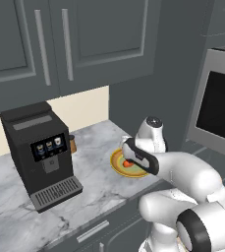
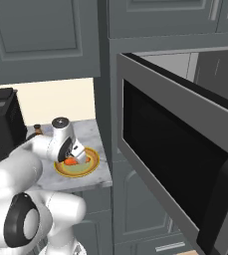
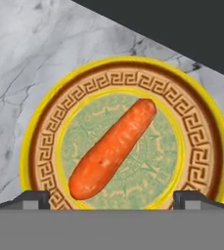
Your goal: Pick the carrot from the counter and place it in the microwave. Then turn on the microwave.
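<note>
Carrot [image 3: 112, 150] is lying flat on the green centre of the plate [image 3: 201, 127], running diagonally in the hand view, thick end near the lower left, thin end pointing to the upper right; plate is yellow-rimmed with a brown key-pattern band, sitting on the counter [image 1: 94, 162] close to its front edge; gripper [image 3: 111, 197] is hanging right above the carrot with jaws spread wide apart, the two dark fingertips [image 3: 33, 197] showing at either side of the plate's near rim, nothing between them, not touching the carrot; in the left base view the white arm is bending over the plate [image 1: 116, 165] and a bit of orange carrot [image 1: 126, 163] is peeking out under the hand; in the right base view the carrot [image 2: 70, 161] is showing beside the hand over the plate [image 2: 88, 169]; microwave [image 2: 175, 149] is standing to the right of the counter with its black glass door swung open toward the camera; coffee machine [image 1: 40, 152] is sitting on the counter to the left, well apart from the plate; grey cabinets [image 1: 45, 44] are hanging above.
</note>
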